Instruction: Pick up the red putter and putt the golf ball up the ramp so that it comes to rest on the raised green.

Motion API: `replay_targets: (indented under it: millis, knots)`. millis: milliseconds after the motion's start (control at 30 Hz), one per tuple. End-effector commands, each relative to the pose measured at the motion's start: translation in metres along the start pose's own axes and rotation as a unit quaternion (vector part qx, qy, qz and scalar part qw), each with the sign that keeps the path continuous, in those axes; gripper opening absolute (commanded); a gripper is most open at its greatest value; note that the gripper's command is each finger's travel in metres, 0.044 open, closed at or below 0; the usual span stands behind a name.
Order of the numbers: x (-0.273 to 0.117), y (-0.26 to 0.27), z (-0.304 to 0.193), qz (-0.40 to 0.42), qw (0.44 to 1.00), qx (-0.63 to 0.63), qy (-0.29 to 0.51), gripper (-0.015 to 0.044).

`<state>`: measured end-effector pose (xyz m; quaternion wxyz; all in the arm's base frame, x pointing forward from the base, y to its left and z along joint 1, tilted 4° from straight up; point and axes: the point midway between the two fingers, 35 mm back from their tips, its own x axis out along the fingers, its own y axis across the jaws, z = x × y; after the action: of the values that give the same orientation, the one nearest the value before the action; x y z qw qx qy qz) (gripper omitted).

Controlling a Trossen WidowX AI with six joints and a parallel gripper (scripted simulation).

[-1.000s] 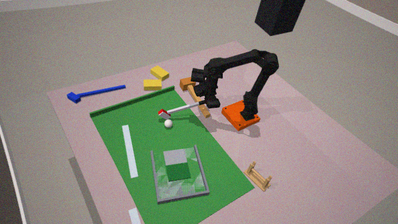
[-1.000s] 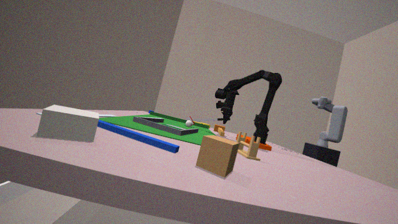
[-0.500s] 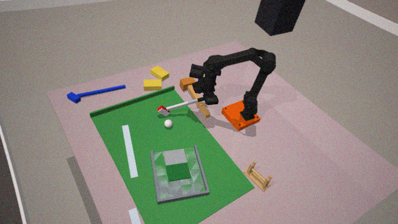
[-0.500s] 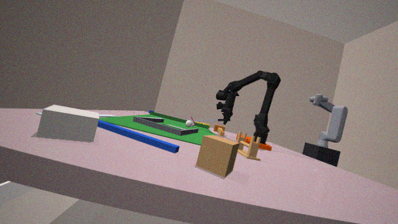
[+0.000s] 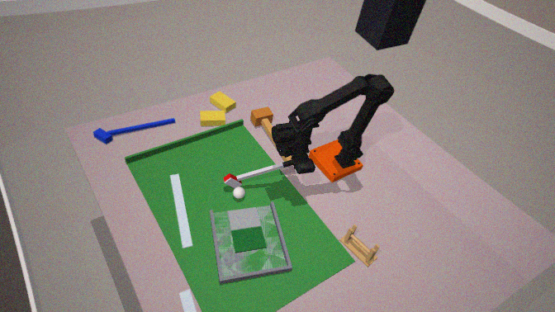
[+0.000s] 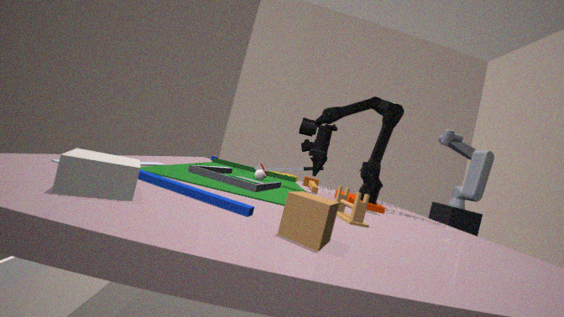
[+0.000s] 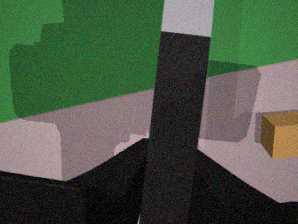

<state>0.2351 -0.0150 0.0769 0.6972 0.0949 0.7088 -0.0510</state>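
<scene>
My gripper (image 5: 294, 164) (image 6: 317, 168) (image 7: 164, 149) is shut on the black grip of the red putter (image 5: 260, 171) (image 7: 180, 90), above the mat's edge. The putter's pale shaft reaches out over the green mat (image 5: 206, 165), with the red and grey head (image 5: 231, 179) just behind the white golf ball (image 5: 239, 192) (image 6: 260, 174), on the side away from the ramp. Whether head and ball touch is unclear. The pale ramp (image 5: 244, 219) leads to the dark green raised green (image 5: 249, 239), inside grey rails (image 5: 282, 239) (image 6: 222, 178). The exterior view hides the lower head behind the ball.
An orange mallet (image 5: 262, 116) (image 7: 282, 137) lies beside the arm. Two yellow blocks (image 5: 223, 101) (image 5: 212, 118) and a blue putter (image 5: 140, 126) lie beyond the mat. A wooden rack (image 5: 361, 248) (image 6: 352, 210) stands by its near corner. The exterior view shows a wooden block (image 6: 308, 220) and blue bar (image 6: 197, 194).
</scene>
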Motion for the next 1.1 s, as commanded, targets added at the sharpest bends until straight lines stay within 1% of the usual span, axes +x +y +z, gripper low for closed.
replay_targets:
  millis: [0,133,500,533,567,1067]
  knots:
    - [-0.002,0.007,-0.002,0.000,1.000,0.009,-0.003,0.0000]
    - [-0.012,0.007,-0.001,0.000,1.000,0.009,-0.003,0.0000]
    - [-0.060,0.006,-0.002,0.000,1.000,0.009,-0.003,0.0000]
    - [-0.061,0.006,-0.002,0.000,1.000,0.009,-0.003,0.0000]
    - [-0.053,0.006,-0.002,0.000,1.000,0.011,0.002,0.0000]
    - [-0.053,0.006,-0.002,0.000,1.000,0.011,0.002,0.0000]
